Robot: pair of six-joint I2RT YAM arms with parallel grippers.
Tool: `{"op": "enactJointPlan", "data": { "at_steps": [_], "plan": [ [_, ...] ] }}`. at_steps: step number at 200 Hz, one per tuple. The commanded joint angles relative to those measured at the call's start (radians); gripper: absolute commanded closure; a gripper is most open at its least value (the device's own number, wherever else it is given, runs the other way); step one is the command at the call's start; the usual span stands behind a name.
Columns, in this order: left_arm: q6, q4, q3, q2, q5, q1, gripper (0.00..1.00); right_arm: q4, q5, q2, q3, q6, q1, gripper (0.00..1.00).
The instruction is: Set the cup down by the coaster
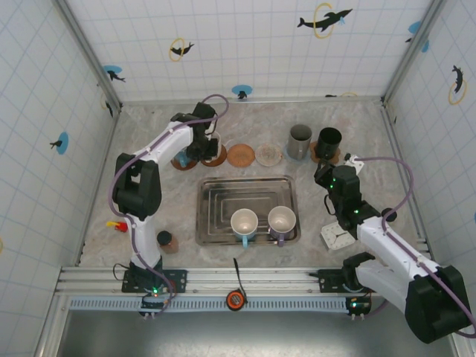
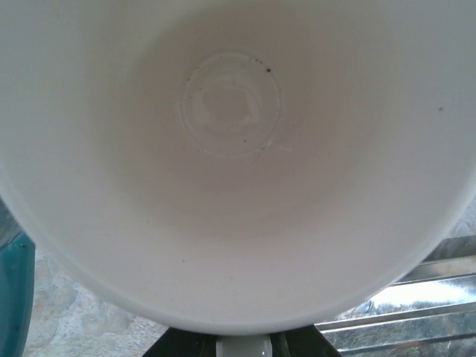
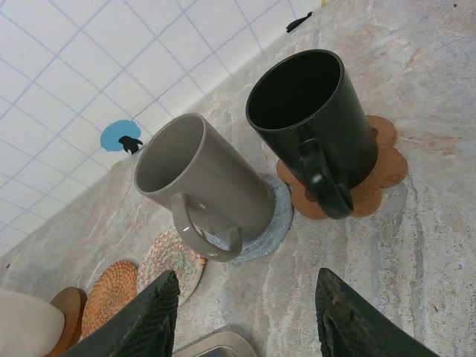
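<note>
A white cup (image 2: 230, 149) is seen from above at very close range in the left wrist view, its handle (image 2: 242, 346) held tight between my left gripper's black jaws. From overhead, my left gripper (image 1: 204, 146) is at the back left, over a brown wooden coaster (image 1: 219, 158). The right wrist view catches the same cup (image 3: 26, 323) standing on that coaster (image 3: 68, 303). My right gripper (image 1: 332, 178) (image 3: 249, 316) hangs open and empty just in front of the grey mug (image 3: 204, 182) and the black mug (image 3: 316, 119).
A woven orange coaster (image 1: 240, 155) and a multicoloured coaster (image 1: 268, 155) lie bare in the back row. The grey mug (image 1: 300, 141) and black mug (image 1: 328, 143) stand on coasters. A steel tray (image 1: 223, 201) holds two mugs (image 1: 244, 222) (image 1: 282, 220). A small brown cup (image 1: 167, 240) is front left.
</note>
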State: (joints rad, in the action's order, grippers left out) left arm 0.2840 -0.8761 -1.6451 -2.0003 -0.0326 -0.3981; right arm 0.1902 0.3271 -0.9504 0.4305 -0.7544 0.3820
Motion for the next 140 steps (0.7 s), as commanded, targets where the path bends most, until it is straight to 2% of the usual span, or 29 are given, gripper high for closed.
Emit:
{"op": "enactJointPlan", "data": {
  "at_steps": [1, 27, 74, 122, 140],
  "plan": [
    [-0.02, -0.005, -0.049, -0.01, 0.019, 0.011, 1.0, 0.035, -0.003, -0.004, -0.003, 0.001, -0.009, 0.49],
    [-0.02, -0.01, -0.055, -0.009, 0.024, 0.009, 1.0, 0.035, -0.003, -0.004, -0.003, 0.001, -0.011, 0.49],
    [-0.016, -0.012, -0.056, -0.006, 0.025, 0.007, 0.86, 0.037, -0.005, -0.004, -0.006, 0.001, -0.012, 0.49],
    [-0.016, -0.014, -0.056, -0.005, 0.027, 0.009, 0.77, 0.035, -0.006, 0.001, -0.008, -0.002, -0.015, 0.49],
    [-0.016, -0.014, -0.056, -0.002, 0.025, 0.01, 0.76, 0.035, -0.007, 0.001, -0.007, -0.002, -0.015, 0.49]
  ]
}}
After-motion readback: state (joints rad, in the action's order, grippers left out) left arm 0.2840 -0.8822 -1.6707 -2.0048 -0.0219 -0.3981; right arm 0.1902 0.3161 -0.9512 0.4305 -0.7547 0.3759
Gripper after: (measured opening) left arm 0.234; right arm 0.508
